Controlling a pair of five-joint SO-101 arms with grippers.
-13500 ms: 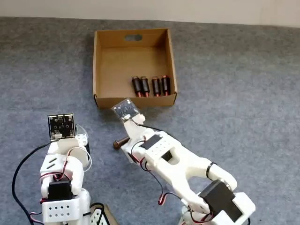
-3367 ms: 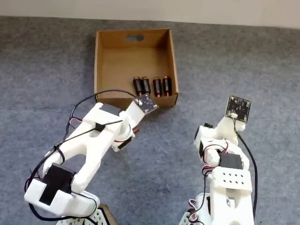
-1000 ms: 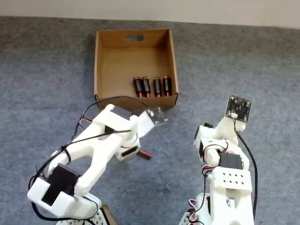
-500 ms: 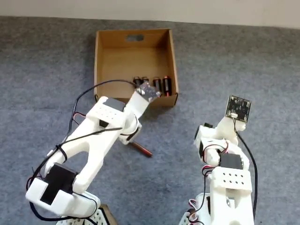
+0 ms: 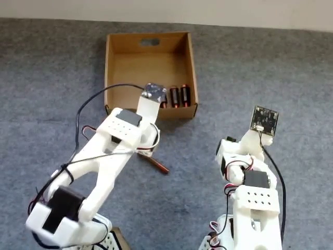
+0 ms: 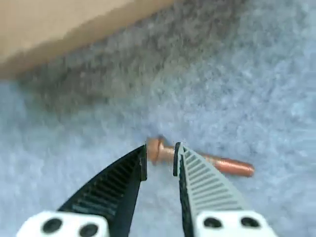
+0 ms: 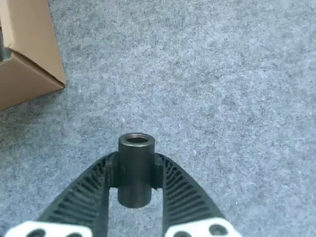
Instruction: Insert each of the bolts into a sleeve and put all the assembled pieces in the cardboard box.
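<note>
My left gripper point(image 6: 160, 159) hangs with its jaws slightly apart, either side of the head of the bolt point(image 6: 207, 162), which lies flat on the worktop point(image 5: 260, 62) at 6 o'clock from the box point(image 5: 108, 67). My right gripper point(image 7: 134, 165), at 4 o'clock from the box, is clamped on an upright sleeve point(image 7: 136, 148). Assembled pieces point(image 5: 179, 96) lie inside the box.

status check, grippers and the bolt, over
Left gripper open, tips either side of bolt head on carpet. Right gripper shut on sleeve, upright. Assembled pieces in cardboard box. Nothing blocking the bolt.
</note>
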